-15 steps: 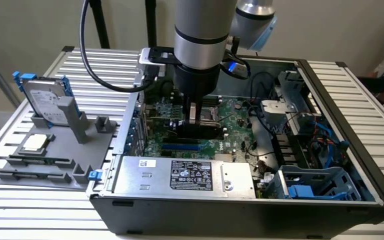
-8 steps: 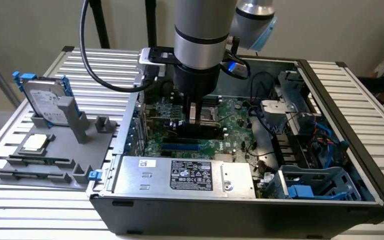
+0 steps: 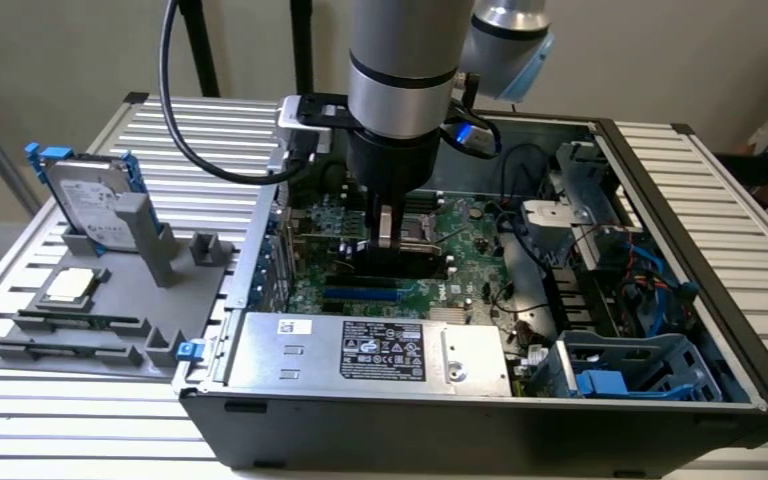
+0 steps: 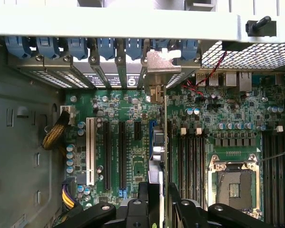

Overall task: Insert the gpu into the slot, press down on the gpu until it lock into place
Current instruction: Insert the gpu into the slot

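Observation:
The gpu (image 3: 381, 262) is a thin black card standing on edge on the green motherboard (image 3: 471, 230) inside the open computer case. In the wrist view I see the gpu (image 4: 164, 142) edge-on, with its metal bracket (image 4: 156, 66) up against the row of rear slot covers. My gripper (image 3: 384, 235) reaches straight down into the case. Its two fingers sit close against either side of the card's upper edge, and the gripper (image 4: 163, 202) is shut on it. The slot under the card is hidden by the card itself. I cannot tell how deep the card sits.
Long black expansion slots (image 4: 115, 152) and a white one (image 4: 90, 152) lie beside the card, with memory slots (image 4: 190, 161) and the CPU socket (image 4: 232, 183) on its other side. The silver power supply (image 3: 371, 350) fills the case's near side. A hard drive (image 3: 91, 195) stands on a grey fixture (image 3: 104, 300).

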`<state>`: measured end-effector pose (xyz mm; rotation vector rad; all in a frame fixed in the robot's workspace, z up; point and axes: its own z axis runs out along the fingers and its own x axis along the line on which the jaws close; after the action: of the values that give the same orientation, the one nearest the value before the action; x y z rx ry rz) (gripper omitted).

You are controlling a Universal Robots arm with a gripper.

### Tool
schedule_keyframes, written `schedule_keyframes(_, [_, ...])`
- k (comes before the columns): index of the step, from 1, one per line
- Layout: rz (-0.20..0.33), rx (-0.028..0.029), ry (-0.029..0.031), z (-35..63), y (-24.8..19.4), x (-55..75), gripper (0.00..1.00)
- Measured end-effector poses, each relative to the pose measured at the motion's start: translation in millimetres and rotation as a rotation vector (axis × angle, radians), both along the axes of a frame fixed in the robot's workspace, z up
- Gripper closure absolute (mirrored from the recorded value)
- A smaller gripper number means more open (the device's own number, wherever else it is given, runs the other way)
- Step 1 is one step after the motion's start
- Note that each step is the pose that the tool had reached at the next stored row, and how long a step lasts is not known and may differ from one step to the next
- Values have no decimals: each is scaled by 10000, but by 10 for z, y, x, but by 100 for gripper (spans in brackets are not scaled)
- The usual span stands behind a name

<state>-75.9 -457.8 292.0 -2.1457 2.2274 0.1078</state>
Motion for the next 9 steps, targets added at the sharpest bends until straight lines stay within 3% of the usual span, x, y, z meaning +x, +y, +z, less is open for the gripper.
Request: schedule_keyframes(9, [0,0,0,0,0,0,73])
